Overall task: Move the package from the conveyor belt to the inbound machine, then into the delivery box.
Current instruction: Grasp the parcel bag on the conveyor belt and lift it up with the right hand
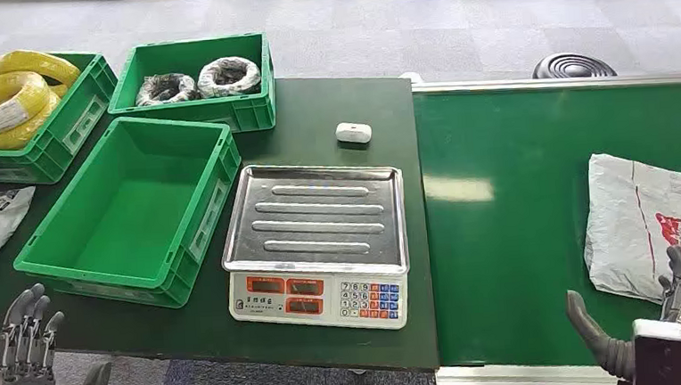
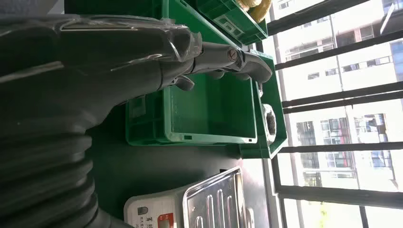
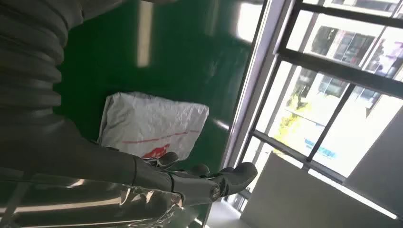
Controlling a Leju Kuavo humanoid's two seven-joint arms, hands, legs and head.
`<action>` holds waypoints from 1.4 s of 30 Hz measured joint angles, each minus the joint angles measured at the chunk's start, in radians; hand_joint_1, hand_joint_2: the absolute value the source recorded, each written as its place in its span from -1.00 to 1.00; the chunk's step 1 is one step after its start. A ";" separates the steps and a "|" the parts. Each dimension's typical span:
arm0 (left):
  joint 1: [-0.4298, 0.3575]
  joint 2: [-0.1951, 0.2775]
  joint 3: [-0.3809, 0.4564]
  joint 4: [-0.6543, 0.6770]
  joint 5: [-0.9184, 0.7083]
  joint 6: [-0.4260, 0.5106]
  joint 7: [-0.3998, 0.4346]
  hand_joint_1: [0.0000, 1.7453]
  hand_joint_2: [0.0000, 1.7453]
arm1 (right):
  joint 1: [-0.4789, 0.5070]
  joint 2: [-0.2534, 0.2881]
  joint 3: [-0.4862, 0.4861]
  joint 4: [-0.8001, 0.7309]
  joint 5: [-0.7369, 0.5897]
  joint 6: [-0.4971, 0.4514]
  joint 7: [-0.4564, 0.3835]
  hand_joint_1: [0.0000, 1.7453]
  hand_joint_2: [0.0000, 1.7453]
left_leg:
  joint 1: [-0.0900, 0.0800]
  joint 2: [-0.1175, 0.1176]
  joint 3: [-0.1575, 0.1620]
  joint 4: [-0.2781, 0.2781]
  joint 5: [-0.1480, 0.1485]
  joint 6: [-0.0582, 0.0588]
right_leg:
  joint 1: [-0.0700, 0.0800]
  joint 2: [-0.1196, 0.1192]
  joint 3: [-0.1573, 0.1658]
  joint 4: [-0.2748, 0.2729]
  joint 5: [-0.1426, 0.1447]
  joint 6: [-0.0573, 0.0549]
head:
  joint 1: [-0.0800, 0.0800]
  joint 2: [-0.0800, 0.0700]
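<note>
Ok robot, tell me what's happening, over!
Both hands open: left hand low by the empty green bin, right hand beside the package. Package flat on conveyor belt, not grasped. Scale tray bare.

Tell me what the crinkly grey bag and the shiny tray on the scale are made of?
The crinkly grey package looks like thin, soft plastic film: it wrinkles and shines dully. The ribbed silver scale tray looks like polished metal, probably steel, since it reflects light.

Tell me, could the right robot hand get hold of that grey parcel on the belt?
Probably yes. The right robot hand is open beside the parcel, which lies flat on the belt with nothing between them.
</note>
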 joint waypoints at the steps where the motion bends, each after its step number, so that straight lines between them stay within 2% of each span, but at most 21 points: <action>1: -0.003 0.000 -0.002 0.000 0.000 0.003 0.000 -1.00 1.00 | -0.019 -0.016 0.000 0.020 0.011 -0.010 0.013 -1.00 1.00 | 0.000 0.000 0.000 0.000 0.000 0.000 | 0.000 0.000 0.000 0.000 0.000 0.000 | 0.000 0.000; 3: -0.009 0.002 -0.008 0.000 0.002 0.013 0.002 -1.00 1.00 | -0.076 -0.064 -0.001 0.084 0.054 -0.034 0.057 -1.00 1.00 | 0.000 0.000 0.001 0.000 0.000 0.000 | 0.000 0.000 0.001 0.000 0.001 0.000 | 0.000 0.000; 7: -0.021 0.018 -0.033 0.000 0.015 0.052 0.015 -1.00 1.00 | -0.272 -0.192 0.008 0.325 0.206 -0.048 0.198 -1.00 1.00 | 0.000 0.000 0.003 0.001 0.001 0.001 | 0.000 0.000 0.003 0.000 0.002 0.000 | 0.000 0.000; 11: -0.024 0.053 -0.058 0.000 0.040 0.082 0.026 -1.00 1.00 | -0.476 -0.293 0.043 0.596 0.320 0.014 0.309 -1.00 1.00 | 0.000 -0.001 0.004 0.001 0.002 0.000 | 0.000 -0.001 0.003 0.000 0.002 0.000 | 0.000 0.000; 14: -0.023 0.081 -0.075 0.002 0.053 0.093 0.027 -1.00 1.00 | -0.582 -0.338 0.074 0.764 0.359 0.085 0.364 -1.00 1.00 | 0.000 -0.003 0.004 0.001 0.002 0.000 | 0.000 -0.002 0.002 0.000 0.002 0.000 | 0.000 0.000; 19: -0.023 0.122 -0.104 0.008 0.071 0.122 0.022 -1.00 1.00 | -0.677 -0.369 0.105 0.955 0.373 0.164 0.387 -1.00 1.00 | 0.000 -0.005 0.001 0.001 0.002 0.000 | 0.000 -0.002 0.001 0.000 0.002 0.000 | 0.000 0.000; 23: -0.022 0.143 -0.120 0.012 0.077 0.133 0.020 -1.00 1.00 | -0.704 -0.376 0.117 1.033 0.375 0.187 0.393 -1.00 1.00 | 0.000 -0.005 -0.001 0.001 0.002 0.000 | 0.000 -0.002 -0.001 0.000 0.002 0.000 | 0.000 0.000; 25: -0.022 0.152 -0.128 0.012 0.080 0.144 0.020 -1.00 1.00 | -0.718 -0.379 0.125 1.067 0.379 0.233 0.414 -1.00 1.00 | 0.000 -0.005 -0.001 0.001 0.002 0.000 | 0.000 -0.002 -0.001 0.000 0.002 0.000 | 0.000 0.000; 27: -0.021 0.160 -0.138 0.014 0.080 0.157 0.020 -1.00 1.00 | -0.734 -0.383 0.135 1.111 0.391 0.298 0.460 -1.00 1.00 | 0.000 -0.005 0.000 0.001 0.002 0.000 | 0.000 -0.002 -0.001 0.000 0.002 0.000 | 0.000 0.000; 29: -0.021 0.165 -0.149 0.018 0.079 0.166 0.021 -1.00 1.00 | -0.754 -0.390 0.153 1.168 0.432 0.342 0.544 -1.00 1.00 | 0.000 -0.005 -0.001 0.001 0.002 0.000 | 0.000 -0.003 -0.001 0.000 0.002 0.000 | 0.000 0.000; 32: -0.019 0.167 -0.161 0.025 0.078 0.169 0.023 -1.00 1.00 | -0.784 -0.404 0.195 1.251 0.511 0.358 0.662 -1.00 1.00 | 0.000 -0.005 -0.001 0.001 0.002 0.000 | 0.000 -0.004 -0.001 0.000 0.002 0.000 | 0.000 0.000; 36: -0.019 0.168 -0.171 0.031 0.077 0.167 0.024 -1.00 1.00 | -0.812 -0.418 0.235 1.312 0.553 0.367 0.712 -1.00 1.00 | 0.000 -0.005 -0.001 0.001 0.002 0.000 | 0.000 -0.004 -0.001 0.000 0.002 0.000 | 0.000 0.000; 37: -0.019 0.168 -0.173 0.032 0.078 0.165 0.024 -1.00 1.00 | -0.816 -0.422 0.244 1.321 0.565 0.374 0.727 -0.58 1.00 | 0.000 -0.006 -0.001 0.001 0.002 0.000 | 0.000 -0.004 -0.001 0.000 0.002 0.000 | 0.000 0.000; 40: -0.018 0.170 -0.174 0.040 0.078 0.153 0.020 -1.00 1.00 | -0.823 -0.431 0.261 1.342 0.591 0.407 0.748 0.93 1.00 | 0.000 -0.006 -0.001 0.001 0.002 0.000 | 0.000 -0.005 -0.001 0.000 0.001 0.000 | 0.000 0.000; 42: -0.018 0.169 -0.173 0.044 0.078 0.145 0.018 -1.00 1.00 | -0.823 -0.436 0.264 1.350 0.603 0.417 0.748 1.00 1.00 | 0.000 -0.006 -0.002 0.001 0.002 0.000 | 0.000 -0.005 -0.001 0.000 0.001 0.000 | 0.000 0.000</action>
